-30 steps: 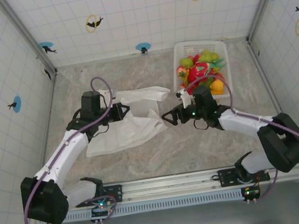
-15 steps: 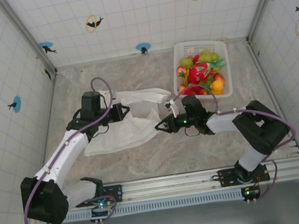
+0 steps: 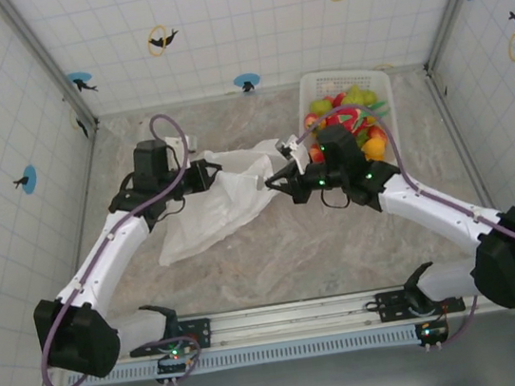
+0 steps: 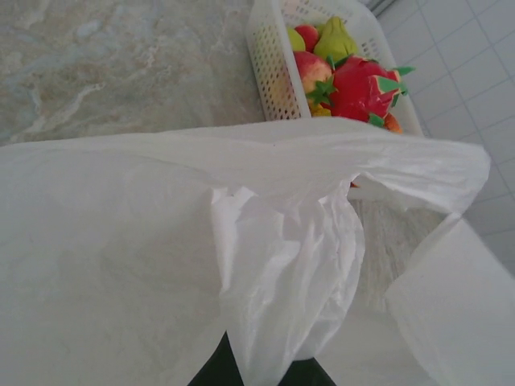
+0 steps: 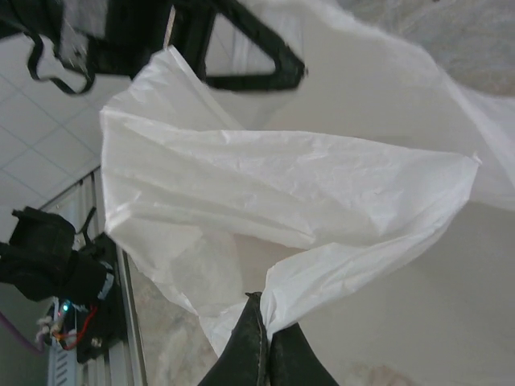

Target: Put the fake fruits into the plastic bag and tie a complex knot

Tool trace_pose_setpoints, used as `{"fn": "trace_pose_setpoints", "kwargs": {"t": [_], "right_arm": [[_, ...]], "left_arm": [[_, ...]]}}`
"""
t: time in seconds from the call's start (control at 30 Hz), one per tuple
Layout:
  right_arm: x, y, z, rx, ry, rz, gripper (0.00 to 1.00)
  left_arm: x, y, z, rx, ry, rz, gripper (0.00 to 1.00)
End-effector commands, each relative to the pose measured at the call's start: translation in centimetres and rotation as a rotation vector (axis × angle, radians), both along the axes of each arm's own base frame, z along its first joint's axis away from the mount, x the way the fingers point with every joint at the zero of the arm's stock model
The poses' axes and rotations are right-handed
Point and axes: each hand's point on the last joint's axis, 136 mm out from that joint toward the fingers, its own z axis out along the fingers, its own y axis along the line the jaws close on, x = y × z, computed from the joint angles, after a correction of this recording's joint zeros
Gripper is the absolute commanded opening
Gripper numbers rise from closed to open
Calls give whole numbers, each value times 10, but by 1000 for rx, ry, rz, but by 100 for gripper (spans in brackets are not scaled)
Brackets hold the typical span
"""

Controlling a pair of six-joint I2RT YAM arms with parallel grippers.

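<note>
Marble table [image 3: 342, 248]: plastic bag [image 3: 222, 212] runs diagonally, mouth seemingly far-right.

Bright even light, soft shadows, sharp

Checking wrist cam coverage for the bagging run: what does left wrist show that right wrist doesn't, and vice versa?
Left wrist, not right wrist: the white basket of fake fruits, with the dragon fruit and a pear on top, beyond the plastic bag.
Right wrist, not left wrist: the left gripper seen from outside, jaws shut on the bag's far edge, and the base rail.
Shared: the plastic bag held up, pinched at the bottom of the frame by that camera's own shut jaws, as at the right gripper.
</note>
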Motion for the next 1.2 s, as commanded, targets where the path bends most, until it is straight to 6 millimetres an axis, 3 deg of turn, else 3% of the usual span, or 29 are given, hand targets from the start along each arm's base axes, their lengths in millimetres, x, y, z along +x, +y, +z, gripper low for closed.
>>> {"fn": "trace_pose_setpoints", "kwargs": {"t": [0.0, 0.17, 0.33, 0.5, 0.57, 0.73, 0.9, 1.1, 1.17], "right_arm": [[-8, -12, -2, -74, -21, 0, 0], [-18, -19, -9, -83, -1, 18, 10], [-38, -24, -30, -86, 64, 66, 25], [-66, -24, -14, 23, 77, 167, 47], [-68, -30, -10, 24, 63, 148, 53], [-36, -69, 8, -34, 35, -69, 63], [19, -134, 19, -114, 81, -430, 72], [71, -235, -10, -381, 146, -894, 77], [82, -255, -21, -479, 163, -951, 78]], "left_arm": [[6, -3, 20, -24, -39, -16, 0], [3, -4, 16, -19, -37, -33, 0], [-8, -5, 2, -12, -23, -74, 0], [-10, -4, -5, -12, -9, -75, 0], [-11, -6, -5, -18, -8, -82, 0], [-13, -8, -6, -29, -3, -99, 0], [-16, -11, -10, -37, 11, -112, 0], [-18, -16, -8, -42, 11, -123, 0], [-18, -17, -8, -42, 10, -127, 0]]}}
